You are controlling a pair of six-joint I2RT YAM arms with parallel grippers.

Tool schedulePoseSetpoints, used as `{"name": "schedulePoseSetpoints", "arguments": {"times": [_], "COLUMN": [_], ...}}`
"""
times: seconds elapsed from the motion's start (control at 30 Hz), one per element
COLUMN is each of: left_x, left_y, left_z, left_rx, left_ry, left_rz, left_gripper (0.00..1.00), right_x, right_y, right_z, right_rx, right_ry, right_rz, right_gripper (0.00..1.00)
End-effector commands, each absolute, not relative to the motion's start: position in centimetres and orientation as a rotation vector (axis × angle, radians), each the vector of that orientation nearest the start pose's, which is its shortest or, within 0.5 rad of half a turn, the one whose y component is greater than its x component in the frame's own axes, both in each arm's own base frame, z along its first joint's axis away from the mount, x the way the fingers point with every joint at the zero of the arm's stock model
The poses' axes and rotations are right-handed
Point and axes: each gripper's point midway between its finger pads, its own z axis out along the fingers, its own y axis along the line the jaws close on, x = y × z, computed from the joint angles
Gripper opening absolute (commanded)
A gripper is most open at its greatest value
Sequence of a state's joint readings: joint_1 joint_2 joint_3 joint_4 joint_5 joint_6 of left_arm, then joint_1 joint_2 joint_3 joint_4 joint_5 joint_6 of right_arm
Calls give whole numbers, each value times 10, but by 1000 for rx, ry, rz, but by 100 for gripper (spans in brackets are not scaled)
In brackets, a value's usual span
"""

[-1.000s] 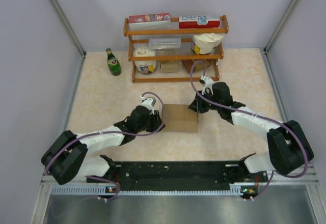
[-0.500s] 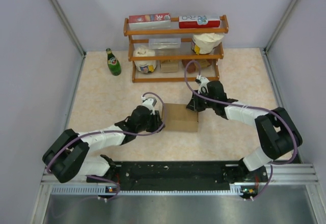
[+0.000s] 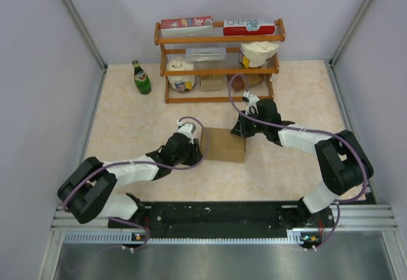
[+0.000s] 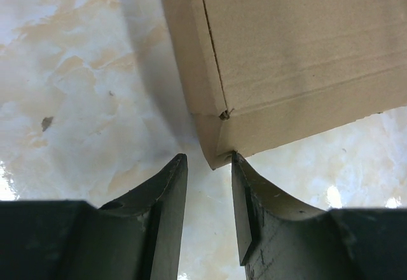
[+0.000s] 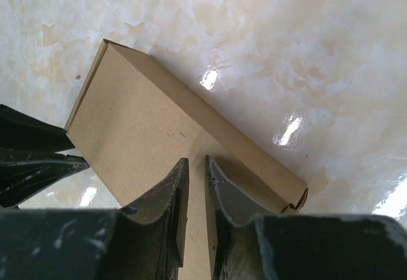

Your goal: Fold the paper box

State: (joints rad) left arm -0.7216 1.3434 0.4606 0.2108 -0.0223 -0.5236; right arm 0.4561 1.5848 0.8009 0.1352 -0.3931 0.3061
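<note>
The paper box, plain brown cardboard and folded shut, lies flat mid-table. My left gripper is at its left side. In the left wrist view the left gripper has its jaws a little apart and empty, and the box's near corner touches the right fingertip. My right gripper is at the box's far right corner. In the right wrist view the right gripper has its jaws almost together, tips on the box's top face, nothing between them.
A wooden shelf stands at the back with red-and-white cartons, a bowl and jars. A green bottle stands left of it. Enclosure walls close both sides. A black rail runs along the near edge.
My right gripper has moved slightly left, still at the box's far right corner. The box has shifted slightly left and back. My left gripper has followed a little.
</note>
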Motion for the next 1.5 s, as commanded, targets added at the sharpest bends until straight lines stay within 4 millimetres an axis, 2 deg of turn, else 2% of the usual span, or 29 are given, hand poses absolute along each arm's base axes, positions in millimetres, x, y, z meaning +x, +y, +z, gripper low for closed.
{"name": "schedulePoseSetpoints", "arguments": {"times": [0.0,0.27,0.47,0.57,0.63,0.77,0.87,0.97,1.07,1.13,1.27,1.37,1.47], "left_x": [262,283,301,310,314,314,307,298,281,272,262,255,250], "left_y": [-235,-226,-230,-229,-228,-224,-219,-220,-236,-247,-255,-261,-268], "left_z": [45,40,42,42,44,51,57,60,59,58,47,41,41], "left_rx": [204,153,119,113,116,114,91,68,93,111,115,135,165], "left_ry": [2246,2235,2222,2217,2210,2203,2192,2202,2218,2224,2264,2278,2280], "left_rz": [-568,-433,-379,-340,-316,-299,-313,-371,-528,-608,-663,-714,-750], "left_gripper": [39,41,43,44,44,45,45,46,38,26,1,0,0], "right_x": [327,320,306,294,289,303,326,341,346,346,352,348,332], "right_y": [250,250,254,258,260,247,216,192,184,184,189,198,208], "right_z": [73,70,69,81,97,126,128,112,85,67,49,41,39], "right_rx": [-426,-438,-477,-512,-537,-476,-323,-244,-242,-249,-272,-325,-387], "right_ry": [2269,2297,2324,2308,2266,2188,2205,2281,2396,2453,2490,2513,2523], "right_rz": [834,851,924,992,1022,894,652,455,353,332,324,382,475], "right_gripper": [16,16,16,16,17,18,19,19,18,18,18,18,18]}}
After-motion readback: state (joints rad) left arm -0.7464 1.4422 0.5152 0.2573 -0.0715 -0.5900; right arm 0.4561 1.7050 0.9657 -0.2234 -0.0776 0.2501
